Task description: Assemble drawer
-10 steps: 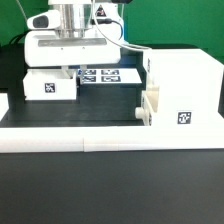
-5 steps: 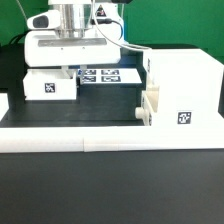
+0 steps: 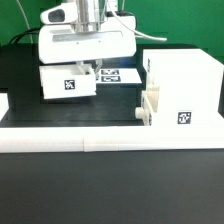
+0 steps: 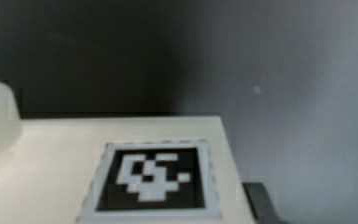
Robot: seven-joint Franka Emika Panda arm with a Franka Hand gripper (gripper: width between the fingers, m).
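Exterior view: the pincer (image 3: 88, 68) is seen low over the tabletop (image 3: 70, 118), holding a white tagged panel (image 3: 68, 85). It is nearly closed. The panel is found towards the exterior view's left, just beside the marker board (image 3: 112, 75) and apart from the drawer box (image 3: 185, 80). The drawer box is stood at the exterior view's right, with its own tag turned to the camera. A long white bar (image 3: 110, 140) is laid across the front. Wrist view: the panel (image 4: 60, 150) is recorded close up, its tag blurred.
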